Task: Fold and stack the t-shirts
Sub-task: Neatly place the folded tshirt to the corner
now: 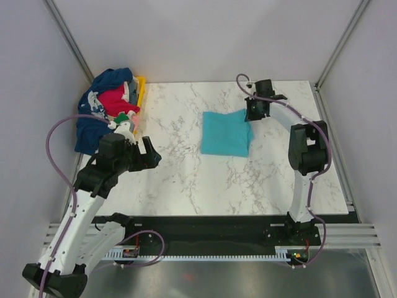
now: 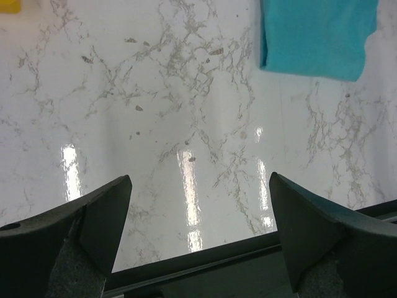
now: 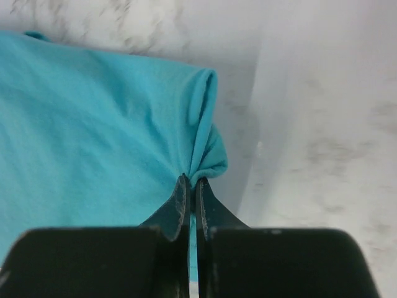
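A folded turquoise t-shirt (image 1: pixel 226 134) lies right of the table's middle; the left wrist view catches it top right (image 2: pixel 316 37). My right gripper (image 1: pixel 251 118) is shut on its far right corner; in the right wrist view the cloth (image 3: pixel 93 136) bunches between the closed tips (image 3: pixel 191 181). A heap of other t-shirts, navy (image 1: pixel 102 87) and red (image 1: pixel 116 99) among them, sits at the far left. My left gripper (image 1: pixel 146 152) hovers open over bare marble near that heap, nothing between its fingers (image 2: pixel 102 211).
A yellow tray (image 1: pixel 141 93) stands under the heap at the back left, its corner in the left wrist view (image 2: pixel 9 6). White walls with metal rails close the table on three sides. A black strip (image 1: pixel 217 220) edges the near side.
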### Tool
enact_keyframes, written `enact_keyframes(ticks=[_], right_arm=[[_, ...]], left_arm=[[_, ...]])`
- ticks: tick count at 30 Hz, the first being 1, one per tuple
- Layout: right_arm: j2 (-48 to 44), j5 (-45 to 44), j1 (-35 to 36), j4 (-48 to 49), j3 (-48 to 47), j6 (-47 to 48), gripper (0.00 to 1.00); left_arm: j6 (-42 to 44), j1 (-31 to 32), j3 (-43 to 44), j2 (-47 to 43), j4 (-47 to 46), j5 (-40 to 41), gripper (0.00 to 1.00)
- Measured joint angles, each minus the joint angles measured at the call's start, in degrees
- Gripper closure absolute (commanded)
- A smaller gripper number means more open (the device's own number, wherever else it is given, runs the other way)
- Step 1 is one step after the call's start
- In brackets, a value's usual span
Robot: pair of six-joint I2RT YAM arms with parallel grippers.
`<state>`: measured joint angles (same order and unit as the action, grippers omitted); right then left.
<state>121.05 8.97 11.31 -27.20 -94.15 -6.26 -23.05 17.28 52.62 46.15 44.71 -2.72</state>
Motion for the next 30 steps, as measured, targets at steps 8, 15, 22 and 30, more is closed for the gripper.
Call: enact_keyframes(ticks=[8, 15, 22, 30], right_arm=[[7.32, -24.59, -6.97, -0.31, -22.93, 9.35, 0.02], [14.34, -33.16, -6.91, -3.28, -32.65, 4.76, 0.02], [8.41, -21.97, -3.43, -1.55, -20.06, -3.56, 0.02], [10.32, -8.66, -1.70, 1.79, -19.08, -5.97, 0.02]], left_arm=[[0.00, 0.00, -0.90, 0.94, -0.52, -0.98, 0.00], [0.02, -0.02, -1.73, 2.54, -0.52, -1.49, 0.00], [0.02, -0.24, -1.73, 2.49, -0.52, -1.86, 0.00], [0.02, -0.55, -1.73, 2.49, -0.52, -1.86, 0.00]])
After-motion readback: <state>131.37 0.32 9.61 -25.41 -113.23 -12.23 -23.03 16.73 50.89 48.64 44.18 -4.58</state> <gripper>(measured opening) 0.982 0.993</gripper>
